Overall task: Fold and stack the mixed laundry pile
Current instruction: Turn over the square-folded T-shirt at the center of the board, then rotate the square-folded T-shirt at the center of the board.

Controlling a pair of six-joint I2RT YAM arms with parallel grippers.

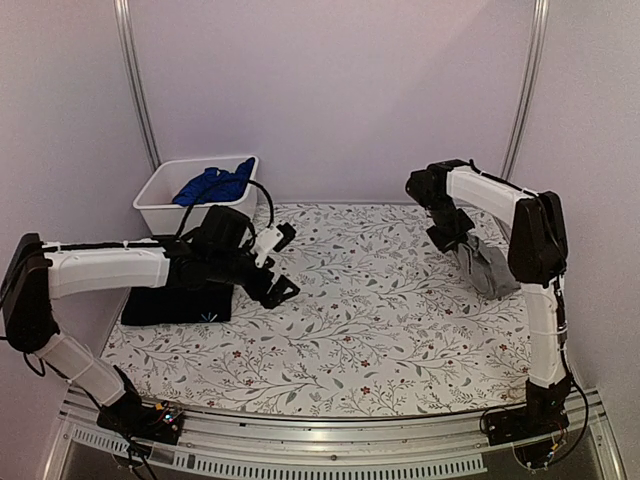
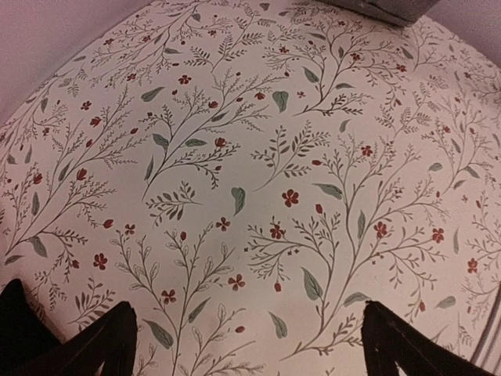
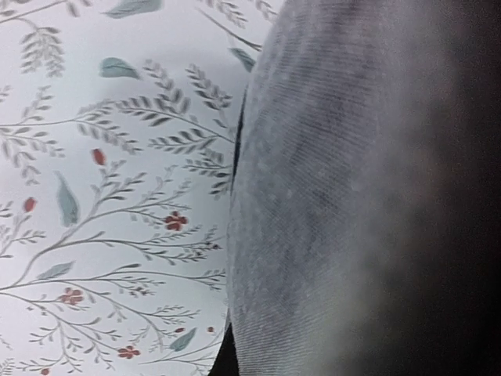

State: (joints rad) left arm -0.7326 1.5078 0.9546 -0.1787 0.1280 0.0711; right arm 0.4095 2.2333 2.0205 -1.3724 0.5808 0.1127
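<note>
The worktop [image 2: 235,117] is white, printed all over with thin brown sprigs, grey-green leaves and small red flowers. The shirt [image 1: 490,268] is plain grey. The T-shirt [image 1: 170,305] is black with a small pale-blue mark. The garment [image 1: 215,185] is bright blue, the bin [image 1: 150,205] around it white.

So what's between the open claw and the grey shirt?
Only bare flowery tablecloth lies between the left gripper and the grey shirt; the top view shows it.
</note>
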